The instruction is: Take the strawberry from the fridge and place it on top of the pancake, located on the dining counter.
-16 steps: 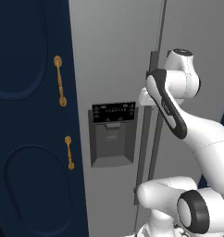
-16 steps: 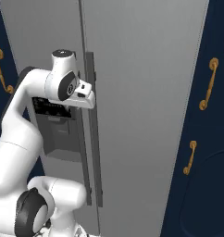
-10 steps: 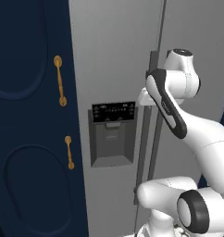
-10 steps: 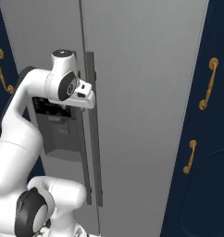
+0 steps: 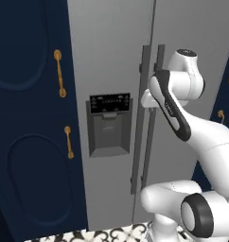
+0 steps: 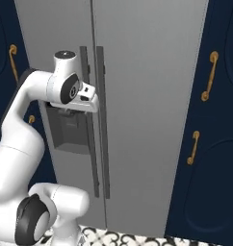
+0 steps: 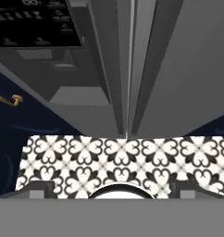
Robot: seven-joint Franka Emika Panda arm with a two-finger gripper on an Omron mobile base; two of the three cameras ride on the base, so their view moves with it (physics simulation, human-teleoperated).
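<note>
Straight ahead of my base stands the fridge [image 5: 116, 56], light grey, both doors closed, with its two long vertical handles [image 5: 145, 118] running side by side down the seam between them. On the left door I see the black-panelled dispenser recess [image 5: 109, 124], and navy cabinets [image 5: 31, 118] with brass handles [image 5: 60, 79] flank the appliance on both sides; the right base view shows more brass handles [image 6: 208, 77] on the cabinet at that side. My arm is raised in front of the doors, and the hand [image 6: 82, 97] sits well short of the handles at about the height of the dispenser, pointing downward. From the hand view I look down along the door seam [image 7: 128, 69] to the black-and-white patterned floor tiles [image 7: 118, 159], with the dispenser panel at upper left. The fingertips [image 7: 37, 189] appear at the far left and far right of the bottom edge, so the jaws are spread wide, with nothing between them. I cannot see the strawberry; the closed doors hide the fridge's inside.
</note>
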